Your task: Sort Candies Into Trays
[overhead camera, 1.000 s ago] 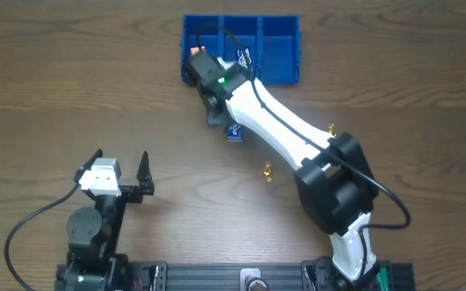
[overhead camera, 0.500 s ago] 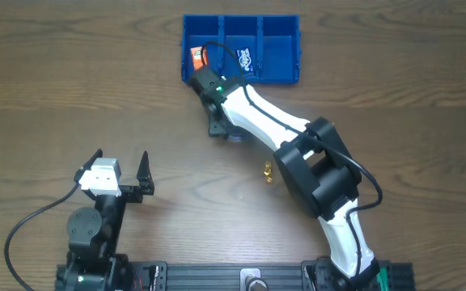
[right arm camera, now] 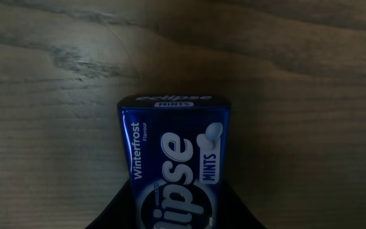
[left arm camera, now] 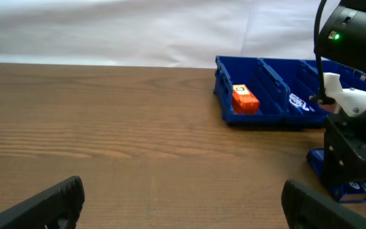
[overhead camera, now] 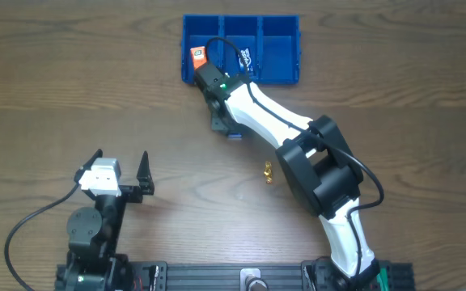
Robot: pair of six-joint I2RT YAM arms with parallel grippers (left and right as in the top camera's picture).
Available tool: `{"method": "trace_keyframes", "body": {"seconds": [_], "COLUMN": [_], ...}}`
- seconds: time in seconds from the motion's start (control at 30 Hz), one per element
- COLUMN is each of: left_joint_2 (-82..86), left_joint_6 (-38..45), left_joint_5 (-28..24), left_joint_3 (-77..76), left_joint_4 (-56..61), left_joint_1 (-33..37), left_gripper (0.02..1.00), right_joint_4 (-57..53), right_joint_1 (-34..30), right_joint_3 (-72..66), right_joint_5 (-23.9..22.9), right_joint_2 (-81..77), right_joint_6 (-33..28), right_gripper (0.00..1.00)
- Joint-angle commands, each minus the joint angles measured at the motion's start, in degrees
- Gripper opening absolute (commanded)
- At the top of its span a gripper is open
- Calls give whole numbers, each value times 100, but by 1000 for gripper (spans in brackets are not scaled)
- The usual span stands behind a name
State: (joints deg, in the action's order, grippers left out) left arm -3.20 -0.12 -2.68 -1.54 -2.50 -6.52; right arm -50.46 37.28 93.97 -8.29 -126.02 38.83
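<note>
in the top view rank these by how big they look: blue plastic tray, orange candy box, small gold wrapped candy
1. blue plastic tray, by far the largest
2. orange candy box, lying in the tray's left compartment
3. small gold wrapped candy, similar in length but clearly slimmer

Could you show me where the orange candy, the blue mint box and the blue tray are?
orange candy [left arm camera: 245, 100]: left wrist view, middle of its wrapper.
blue mint box [right arm camera: 175, 159]: right wrist view, middle of its printed face.
blue tray [overhead camera: 280, 52]: top view, bare floor of its right-hand compartment.
</note>
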Motion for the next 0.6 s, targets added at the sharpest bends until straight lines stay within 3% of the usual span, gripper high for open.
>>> {"method": "trace_keyframes", "body": {"seconds": [0.03, 0.23, 0.4, 0.6], "left_joint_2": [33, 33, 33, 33], "left_joint_6": [37, 37, 37, 37], "left_joint_5": [28, 28, 28, 28], "left_joint_3": [122, 122, 122, 122], "left_joint_4": [-192, -195, -195, -195], "left_joint_1": [17, 17, 17, 17], "left_gripper": [998, 998, 998, 998], "right_joint_4": [24, -684, -269, 422], "right_joint_1": [59, -103, -538, -750], "right_joint_3": [208, 1823, 2487, 2487], "right_joint_5": [-262, -1279, -1469, -1464], "right_joint_2": [621, 1143, 951, 435], "right_joint_6": [-74, -610, -1165, -1368], "right_gripper": [139, 126, 126, 126]}}
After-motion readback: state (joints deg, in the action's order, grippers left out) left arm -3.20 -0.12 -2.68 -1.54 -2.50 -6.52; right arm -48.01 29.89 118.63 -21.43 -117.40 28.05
